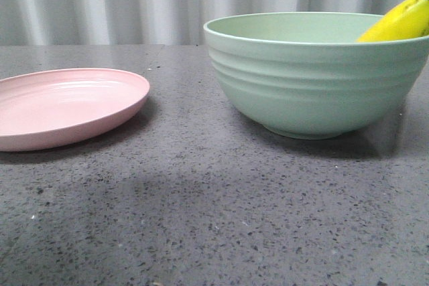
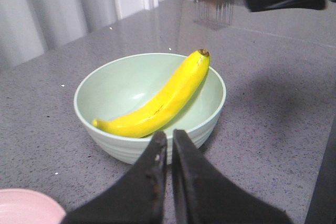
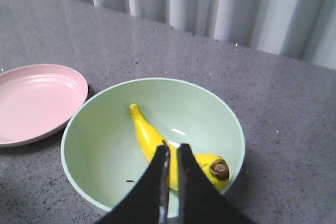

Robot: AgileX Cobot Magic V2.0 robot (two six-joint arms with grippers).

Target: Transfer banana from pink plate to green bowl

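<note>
Front view: pink plate (image 1: 67,106) on the left of the dark speckled bench (image 1: 214,212), nothing on it. Green bowl (image 1: 315,72) to the right, well apart from the plate, ridged outside, small foot on the bench. Banana (image 1: 402,21) tip poking up over the bowl's far-right rim. Pale curtain (image 1: 134,1) behind. No arms visible here.

Left wrist view: left pincer (image 2: 169,145) nearly closed, only a thin slit between the black fingers, holding nothing; sits above the bowl's (image 2: 105,85) near rim. Banana (image 2: 163,100) lying inside the bowl, curved, stem end down on the bowl floor, dark-tipped end leaning on the rim. Edge of pink plate (image 2: 26,205) at the corner. Wire rack (image 2: 212,3) further off on the bench; blurred black shape near it, can't tell what.

Right wrist view: right pincer (image 3: 173,156) also almost shut, narrow gap, gripping nothing; hangs over the banana (image 3: 149,132) in the bowl (image 3: 100,145). Can't tell if touching. Pink plate (image 3: 37,100) just beside the bowl, bare.
</note>
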